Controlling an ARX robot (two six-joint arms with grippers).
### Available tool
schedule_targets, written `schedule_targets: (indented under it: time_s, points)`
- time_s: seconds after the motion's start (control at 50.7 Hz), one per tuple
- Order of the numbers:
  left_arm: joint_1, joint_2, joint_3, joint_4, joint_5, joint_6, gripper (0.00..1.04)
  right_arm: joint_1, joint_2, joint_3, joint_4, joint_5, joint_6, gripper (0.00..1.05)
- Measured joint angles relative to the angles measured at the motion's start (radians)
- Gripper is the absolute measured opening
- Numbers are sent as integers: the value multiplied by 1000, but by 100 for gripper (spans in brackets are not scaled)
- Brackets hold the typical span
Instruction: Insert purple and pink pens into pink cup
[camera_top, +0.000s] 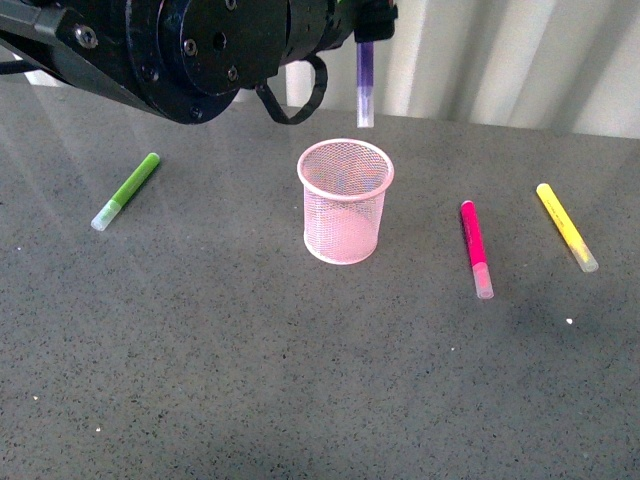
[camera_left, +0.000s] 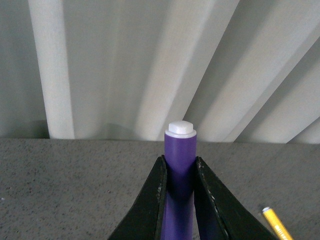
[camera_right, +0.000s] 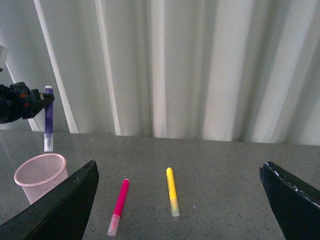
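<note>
The pink cup (camera_top: 345, 200) stands upright mid-table, also seen in the right wrist view as a pink cup (camera_right: 41, 175). My left gripper (camera_top: 368, 35) is shut on the purple pen (camera_top: 365, 85), which hangs upright, clear cap down, just above and slightly behind the cup's rim. In the left wrist view the purple pen (camera_left: 180, 170) sits clamped between both black fingers (camera_left: 150, 200). The pink pen (camera_top: 475, 248) lies flat on the table right of the cup, free. My right gripper (camera_right: 180, 200) is open and wide, held back from the pink pen (camera_right: 119, 205) and empty.
A lime-green marker (camera_top: 127, 190) lies left of the cup. A yellow marker (camera_top: 566, 226) lies at the far right, beyond the pink pen. A white corrugated wall (camera_top: 520, 60) backs the grey table (camera_top: 300, 380).
</note>
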Motion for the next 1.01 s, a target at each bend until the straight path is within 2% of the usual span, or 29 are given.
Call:
schedule_targets:
  time_s: [0.315,0.67,0.71,1.006]
  points:
    - [46,23,1,-71,-7,18,12,0,0,0,0,0,0,98]
    - [39,20,-20,-112,-21,2,12,0,0,0,0,0,0,98]
    - [39,20,-21,-113,-22,2,18,0,0,0,0,0,0,98]
    - [34,-29,-51,-113,-14,-26,85,0,0,0,0,0,0,98]
